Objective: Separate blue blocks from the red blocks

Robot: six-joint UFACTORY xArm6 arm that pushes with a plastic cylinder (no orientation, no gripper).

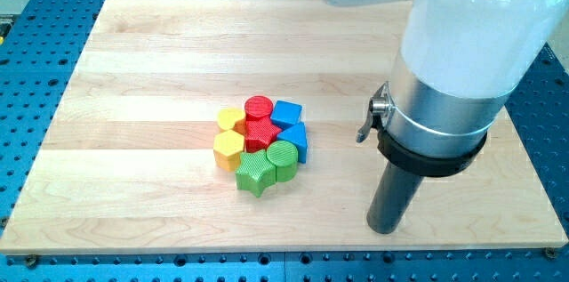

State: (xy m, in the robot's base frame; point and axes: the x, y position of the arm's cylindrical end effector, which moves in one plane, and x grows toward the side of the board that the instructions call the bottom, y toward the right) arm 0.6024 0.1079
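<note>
Red and blue sit packed in one tight cluster near the middle of the wooden board point(133, 51) — the red cylinder point(259, 107) and a red ridged block point(261, 132) below it touch the blue cube point(286, 113) and a second blue block point(296, 140) on their right. Two yellow blocks point(230, 120) point(228, 149) press in on the view's left, a green star point(255, 173) and green cylinder point(283, 157) at the bottom. My tip point(385, 227) — a bare rod, no pincer to open or close — rests well apart, to the view's right.

My tip point(385, 228) rests well right of the clustered blocks point(260, 144).
</note>
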